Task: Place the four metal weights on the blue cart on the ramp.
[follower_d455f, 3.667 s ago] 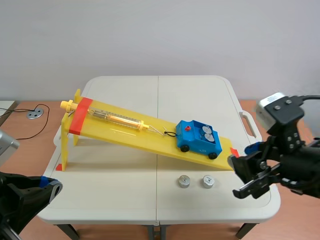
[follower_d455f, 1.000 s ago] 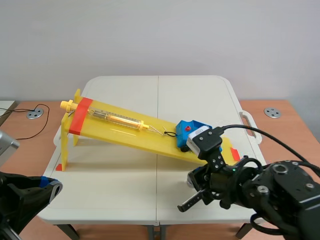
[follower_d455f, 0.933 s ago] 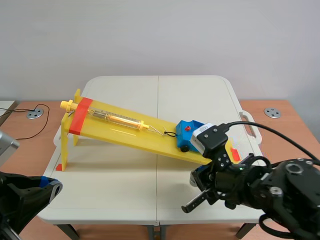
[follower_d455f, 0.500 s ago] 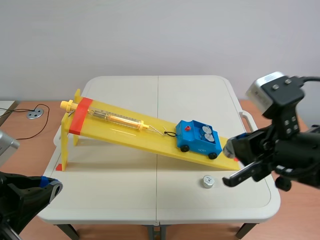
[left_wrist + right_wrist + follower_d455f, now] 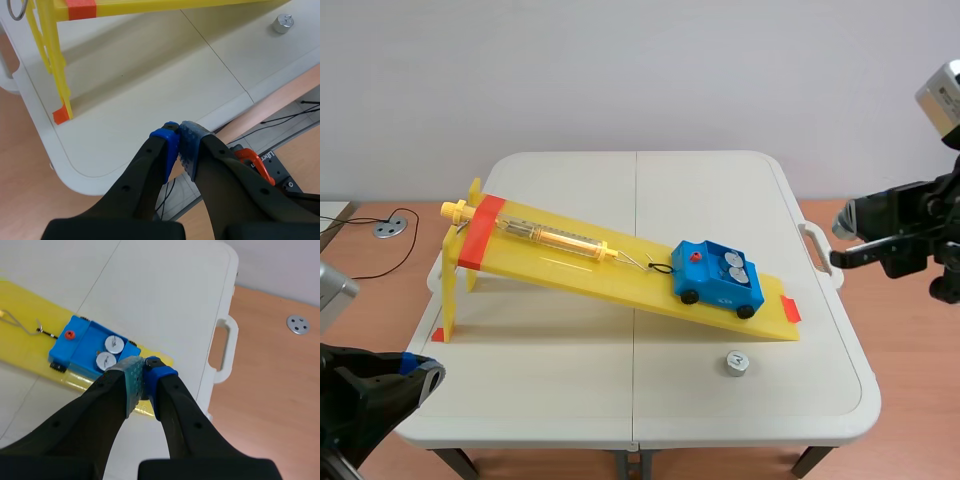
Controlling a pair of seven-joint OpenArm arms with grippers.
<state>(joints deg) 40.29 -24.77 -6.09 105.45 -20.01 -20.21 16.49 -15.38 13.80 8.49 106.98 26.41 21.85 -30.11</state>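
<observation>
1. Both arms are black, with thick moulded fingers.
2. Left tool (image 5: 179, 137): one blue pad, one grey-blue dotted pad (image 5: 167, 146).
3. Right tool (image 5: 144, 369): one grey-green pad (image 5: 131, 377), one blue.
4. A silver-grey camera block (image 5: 942, 95) tops the right arm.

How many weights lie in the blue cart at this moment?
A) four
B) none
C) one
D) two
D: the right wrist view shows two weights side by side in the cart.

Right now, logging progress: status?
Left end effector shut, empty. Right end effector shut, empty. Two weights in cart; loose weight on table. Cart unobstructed.
</observation>
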